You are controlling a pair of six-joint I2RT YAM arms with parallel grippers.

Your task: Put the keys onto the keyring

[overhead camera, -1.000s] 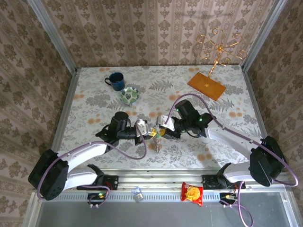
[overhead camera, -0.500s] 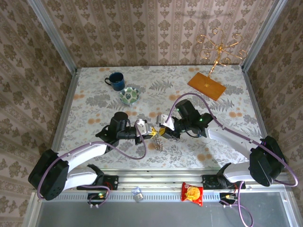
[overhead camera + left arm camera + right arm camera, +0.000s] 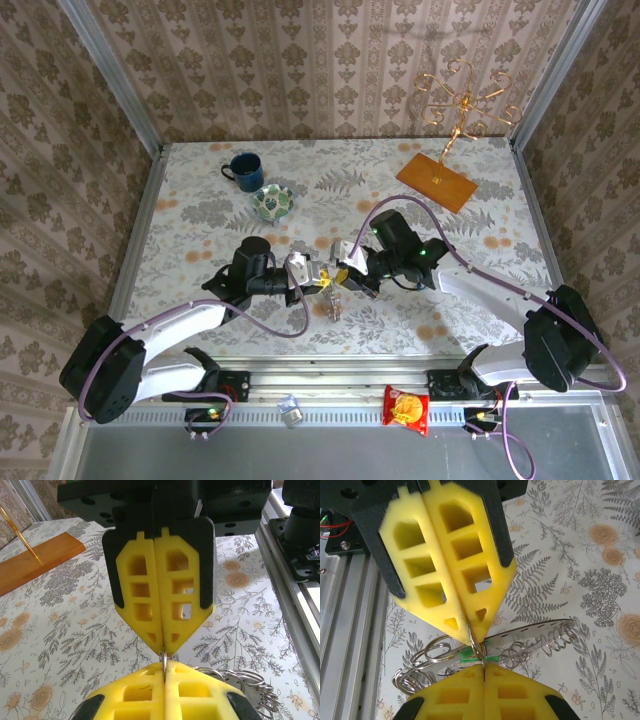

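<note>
Notes a dark blue mug (image 3: 243, 167) at upper left of the top view, with a green-patterned bowl (image 3: 272, 202) just below and right of it, close but apart. Cannot make out contents of either.

Finds left fingers (image 3: 135, 694) and right fingers (image 3: 140, 587) clenched tip to tip, both pinching one thin wire keyring (image 3: 163, 659) between them. Places that meeting point at centre of the top view, above the lower part of the bench (image 3: 200, 215) and well clear of the metal rail (image 3: 330, 365) along the bottom edge. Sees open bench above. Logs a wooden base (image 3: 437, 181) carrying a gold hook stand (image 3: 460, 95) at upper right, well apart from the arms.

Identifies among the keys a silvery blade (image 3: 540, 629) lying to the right of the keyring, and a green tag (image 3: 466, 654) just beside it. Cannot count the keys: wire coils (image 3: 420, 672) and yellow pads cover most of the bunch.
</note>
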